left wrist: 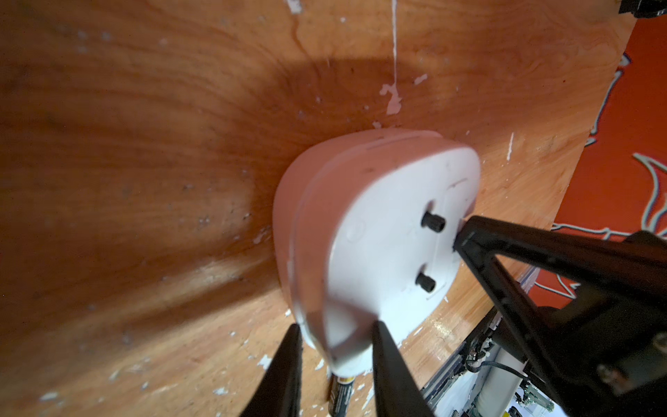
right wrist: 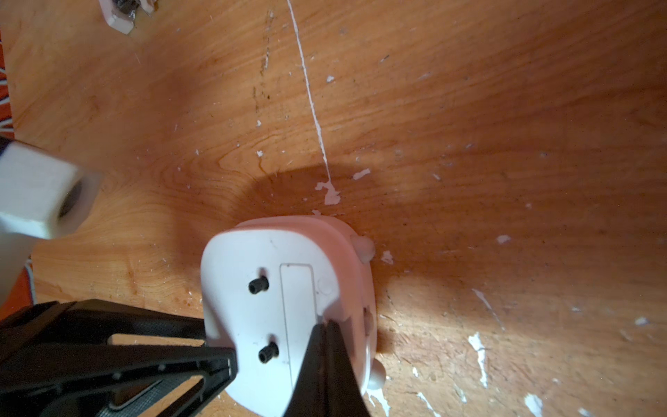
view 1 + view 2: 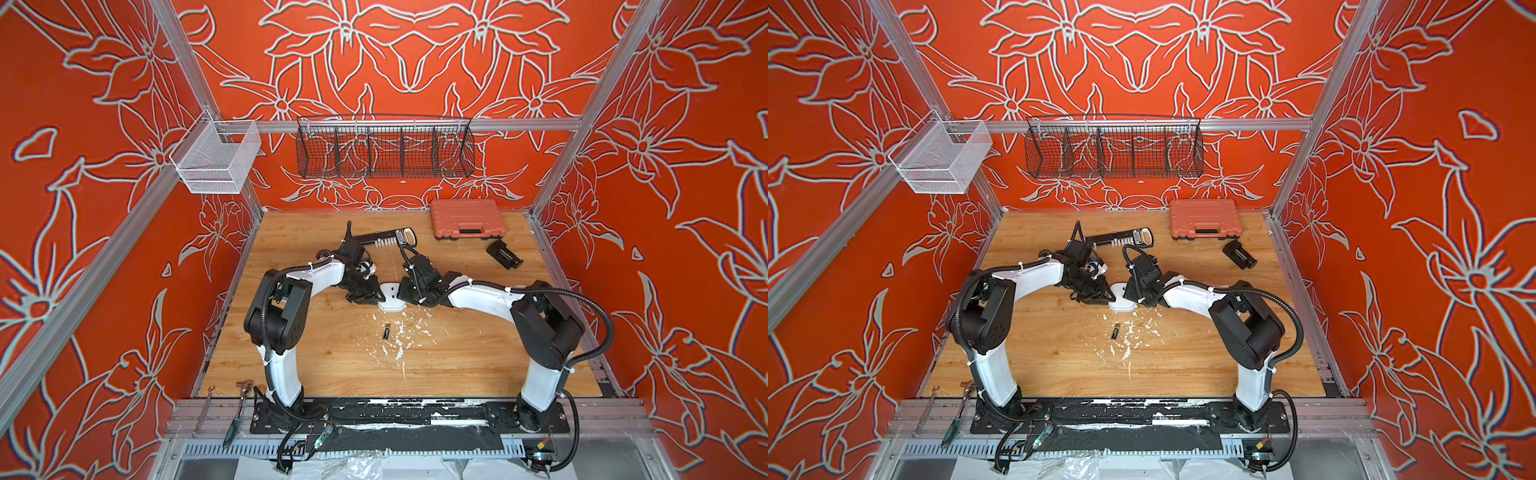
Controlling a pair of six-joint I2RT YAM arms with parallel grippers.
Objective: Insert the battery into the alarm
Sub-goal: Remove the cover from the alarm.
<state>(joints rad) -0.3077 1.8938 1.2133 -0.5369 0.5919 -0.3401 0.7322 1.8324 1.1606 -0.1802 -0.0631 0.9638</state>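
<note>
Currently held: alarm (image 3: 390, 300), mid-frame in both top views, back upward, cover in place.
Battery (image 3: 386, 332): loose on worktop (image 3: 316, 357), just below alarm; long axis up-down in frame, gold end toward alarm; arms about equally near.
Left tool (image 1: 335, 325): part-closed, clamping alarm rim.
Right tool (image 2: 326, 325): clenched, tips on battery cover (image 2: 297, 307) edge.

orange case (image 3: 465, 219) back of table (image 3: 332, 365) | blk/wht tool (image 3: 384, 239) nr it | blk wire basket (image 3: 384, 151) + wht mesh basket (image 3: 216, 160) on rails
</note>
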